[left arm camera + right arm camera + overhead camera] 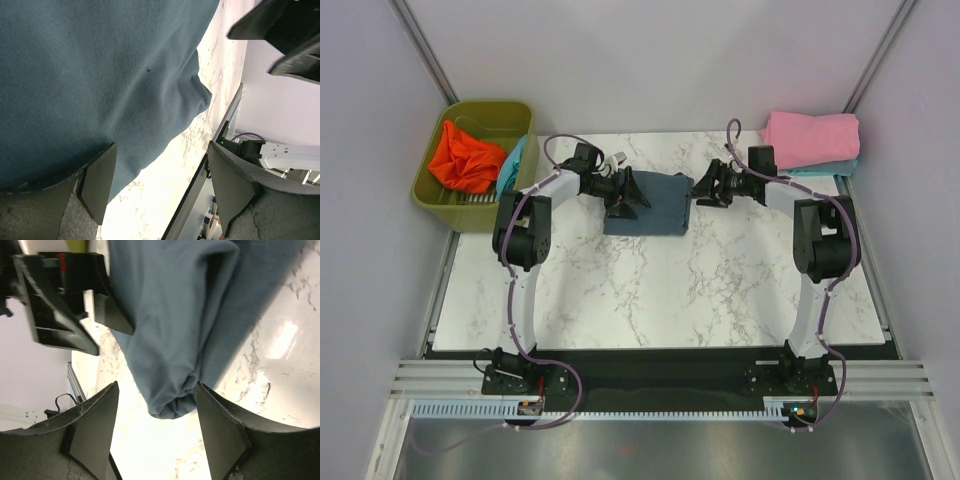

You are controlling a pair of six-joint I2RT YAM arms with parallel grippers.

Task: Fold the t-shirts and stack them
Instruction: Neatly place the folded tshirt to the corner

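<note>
2 open-jawed tools, the left gripper (631, 196) and right gripper (704, 190), straddle opposite edges of the folded slate-blue t-shirt (648, 210), likely to lift it together; only the top view shows the pink t-shirt (810, 136) stacked to its right, while the wrist views show its bunched corner.

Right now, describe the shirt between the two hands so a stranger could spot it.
On the white marble table, look at the far middle, between the left hand and right hand. A folded slate blue-grey t-shirt lies there. It is the only dark one: the pink shirt sits far right, the orange-red shirt in the olive bin.
</note>
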